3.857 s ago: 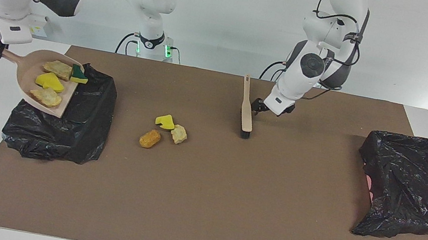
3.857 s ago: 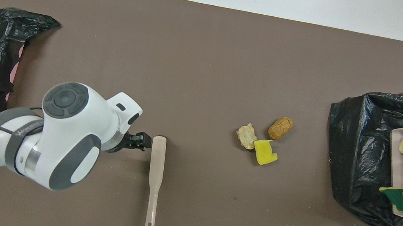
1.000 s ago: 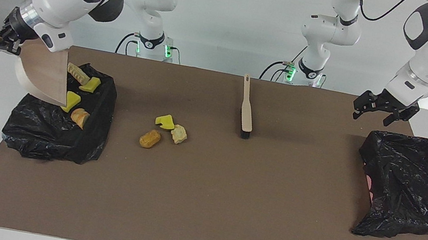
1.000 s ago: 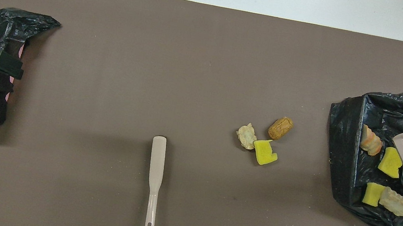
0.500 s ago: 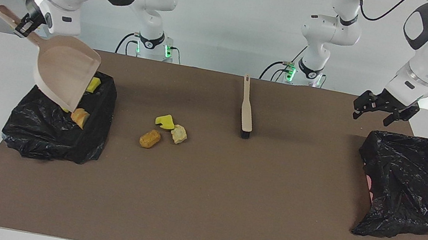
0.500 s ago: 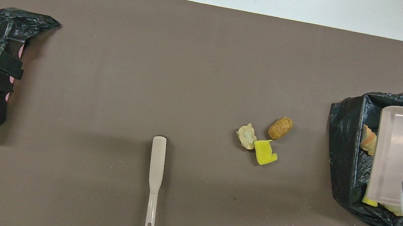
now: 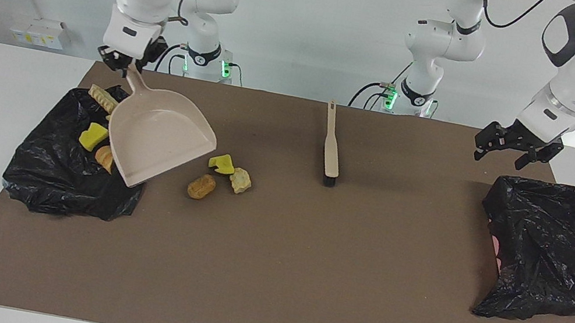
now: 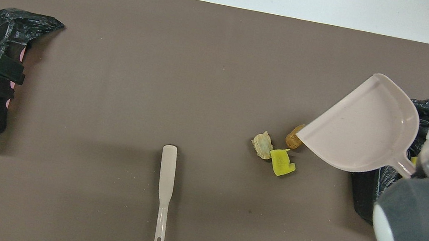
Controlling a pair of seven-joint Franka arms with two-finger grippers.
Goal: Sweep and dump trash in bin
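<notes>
Three trash chunks loose on the brown mat: a yellow chunk, a pale tan chunk and an orange-brown chunk, bunched together just off the lip of the dustpan. Three more pieces showing in the black bin bag at the right arm's end: a ridged tan piece, a yellow piece and an orange piece, partly hidden by the dustpan's edge.

Dustpan held in the air, empty, tilted with its mouth down toward the loose chunks and its handle up, over the bag's rim. Right gripper clenched on that handle, wrist pointing down at a tilt, forearm upright above it; loose chunks below and to the mouth side of the jaws, bag below them toward the right arm's end.

Brush lying flat on the mat, bristle end farther from the robots, well apart from both grippers.

Left gripper hanging in the air with fingers spread wide, holding nothing, arm bent at the elbow and waiting above the second black bag at the left arm's end.
</notes>
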